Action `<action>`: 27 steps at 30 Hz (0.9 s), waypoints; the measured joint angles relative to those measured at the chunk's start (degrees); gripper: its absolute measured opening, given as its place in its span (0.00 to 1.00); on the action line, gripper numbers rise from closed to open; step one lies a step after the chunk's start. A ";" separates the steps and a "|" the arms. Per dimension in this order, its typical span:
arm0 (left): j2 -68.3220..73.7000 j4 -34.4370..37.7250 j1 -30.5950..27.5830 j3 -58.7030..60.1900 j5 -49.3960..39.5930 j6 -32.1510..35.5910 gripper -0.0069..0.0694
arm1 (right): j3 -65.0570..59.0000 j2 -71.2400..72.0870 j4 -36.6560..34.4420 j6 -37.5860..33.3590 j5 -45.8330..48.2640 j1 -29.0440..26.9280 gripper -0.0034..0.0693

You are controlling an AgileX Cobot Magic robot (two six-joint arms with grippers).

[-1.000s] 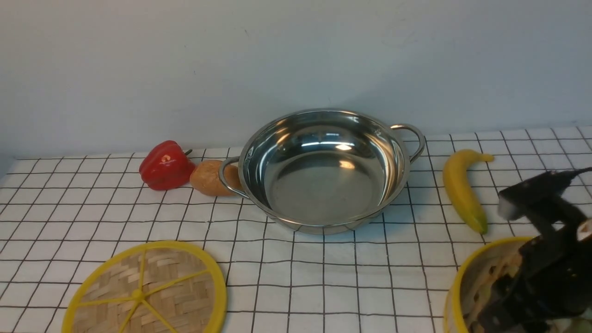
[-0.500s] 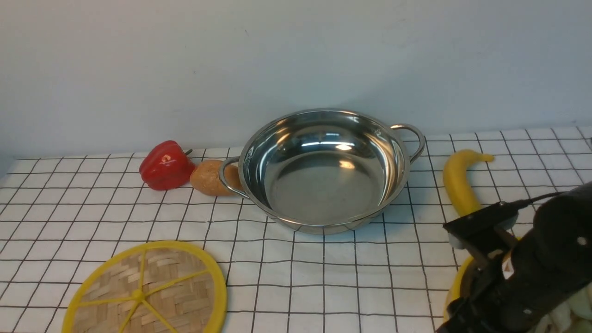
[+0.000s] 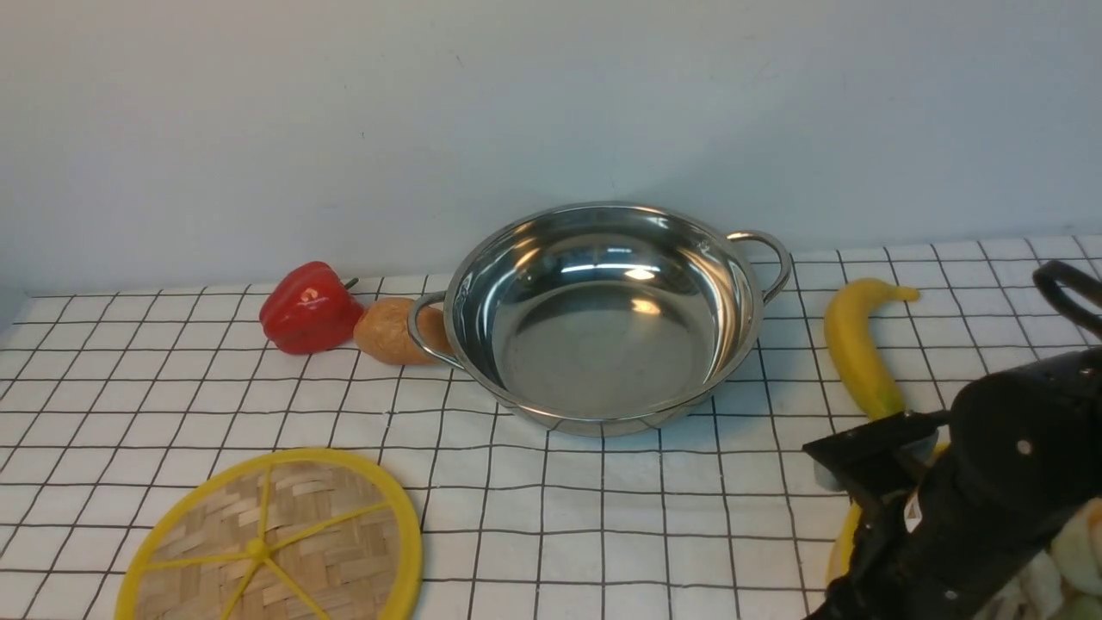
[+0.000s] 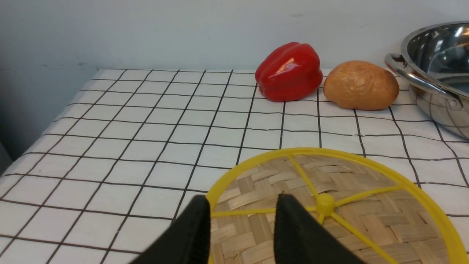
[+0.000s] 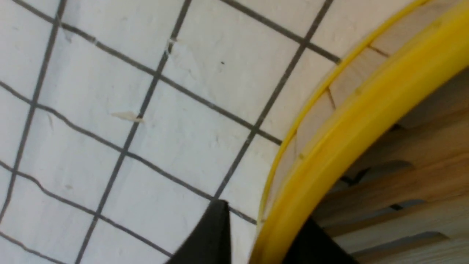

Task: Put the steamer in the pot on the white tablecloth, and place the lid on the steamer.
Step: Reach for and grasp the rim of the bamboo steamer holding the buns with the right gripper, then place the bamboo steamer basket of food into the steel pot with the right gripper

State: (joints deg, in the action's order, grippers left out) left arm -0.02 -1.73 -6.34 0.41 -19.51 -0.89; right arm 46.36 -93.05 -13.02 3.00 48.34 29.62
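My right gripper straddles the rim of the steamer at the near right of the bench, well apart from the pot. I cannot tell whether it pinches. A shallow one-sided bite could tilt the basket, spilling dumplings.

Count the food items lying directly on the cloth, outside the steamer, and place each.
3. A red pepper and a brown roll sit just left of the pot, the roll nearest its handle; a banana lies to its right. The right arm may hide others.
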 joint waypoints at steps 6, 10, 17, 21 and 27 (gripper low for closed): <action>0.00 0.00 0.00 0.00 0.00 0.00 0.41 | 0.00 1.03 3.28 -0.02 3.83 0.00 0.15; 0.00 0.00 0.00 0.00 0.00 0.00 0.41 | 1.09 2.15 6.62 0.36 8.69 0.07 0.13; 0.00 0.00 0.00 0.00 0.00 0.00 0.41 | 9.27 4.30 11.29 -0.39 18.08 0.11 0.13; 0.00 0.00 0.00 0.00 0.00 0.00 0.41 | 15.77 5.33 14.68 -0.86 21.85 0.11 0.13; 0.00 0.00 0.00 0.00 0.00 0.00 0.41 | 28.40 6.35 15.35 -9.52 22.83 0.11 0.13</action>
State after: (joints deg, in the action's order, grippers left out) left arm -0.02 -1.73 -6.34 0.41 -19.51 -0.89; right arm 74.76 -86.70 2.33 -6.52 71.17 29.73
